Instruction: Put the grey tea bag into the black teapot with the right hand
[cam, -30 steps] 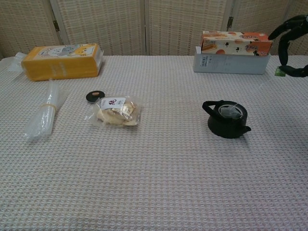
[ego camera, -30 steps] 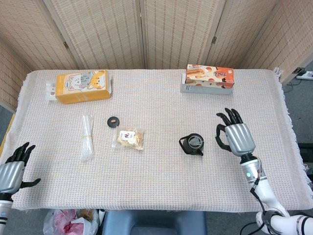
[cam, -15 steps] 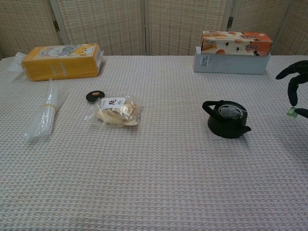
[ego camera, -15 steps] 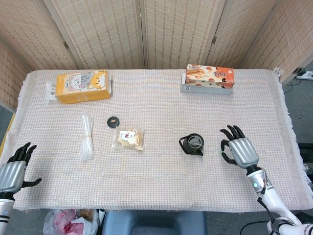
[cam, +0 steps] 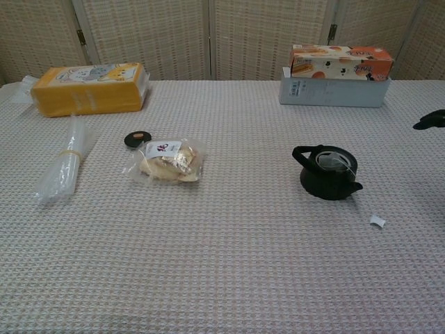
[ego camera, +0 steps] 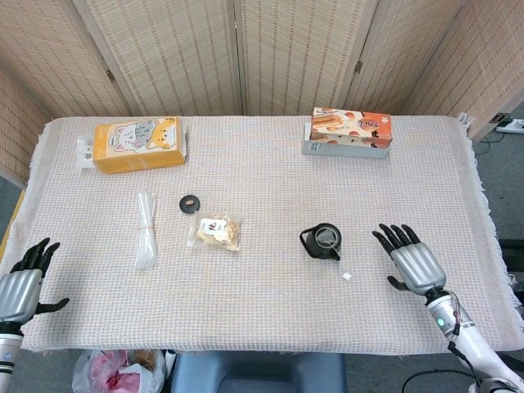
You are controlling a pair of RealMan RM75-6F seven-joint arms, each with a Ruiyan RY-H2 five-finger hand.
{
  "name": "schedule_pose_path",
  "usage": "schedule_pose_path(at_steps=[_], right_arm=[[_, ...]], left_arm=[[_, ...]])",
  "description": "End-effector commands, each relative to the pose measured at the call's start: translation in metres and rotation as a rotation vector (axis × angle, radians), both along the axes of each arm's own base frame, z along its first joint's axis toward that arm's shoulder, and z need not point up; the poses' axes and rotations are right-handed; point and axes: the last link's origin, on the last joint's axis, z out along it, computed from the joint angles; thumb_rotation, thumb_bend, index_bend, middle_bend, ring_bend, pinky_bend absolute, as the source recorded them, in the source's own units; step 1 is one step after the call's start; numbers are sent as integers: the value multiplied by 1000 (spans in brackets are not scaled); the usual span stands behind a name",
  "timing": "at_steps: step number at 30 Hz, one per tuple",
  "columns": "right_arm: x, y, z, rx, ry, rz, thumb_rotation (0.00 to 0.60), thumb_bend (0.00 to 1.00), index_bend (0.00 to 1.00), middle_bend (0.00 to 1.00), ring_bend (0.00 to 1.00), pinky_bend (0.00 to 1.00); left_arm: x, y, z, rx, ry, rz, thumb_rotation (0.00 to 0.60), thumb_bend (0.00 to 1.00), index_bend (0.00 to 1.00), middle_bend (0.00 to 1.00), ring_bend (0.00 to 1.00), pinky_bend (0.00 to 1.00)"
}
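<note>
Right hand hovers palm-down with fingers spread, holding nothing — its forearm runs off the lower corner. Left hand likewise empty, fingers apart.

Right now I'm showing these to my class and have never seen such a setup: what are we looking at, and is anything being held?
It is a two-armed robot at a cloth-covered table. One picture comes from a camera on its head looking down, the other from its chest looking across. Its metal right hand and left hand both sit near the front edge, fingers spread, holding nothing. On the table: a black teapot with the grey tea bag inside, a small white tag beside it, a snack packet, a small black lid, a clear wrapper, a yellow cat box and an orange box.
</note>
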Motion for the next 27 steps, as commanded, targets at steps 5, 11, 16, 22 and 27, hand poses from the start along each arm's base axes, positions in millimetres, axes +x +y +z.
schedule_pose_path(at_steps=[5,11,16,22,27], right_arm=[[16,-8,6,52,-35,10,600,331,0,193,67,51],[35,-29,-5,165,-35,5,600,931,0,942,818,808],[55,-42,-9,296,-44,-44,600,1000,0,995,876,855],[77,-55,-6,396,-21,-92,600,1000,0,999,889,862],[91,-60,0,416,12,-107,600,1000,0,1000,892,866]], left_arm=[[1,0,-1,-4,3,-1,600,128,0,0,0,248],[0,0,1,7,-3,6,600,128,0,0,0,248],[-1,-1,4,15,-9,3,600,128,0,0,0,248],[0,0,4,11,-8,0,600,128,0,0,0,248],[-1,1,4,12,-11,2,600,128,0,0,0,248]])
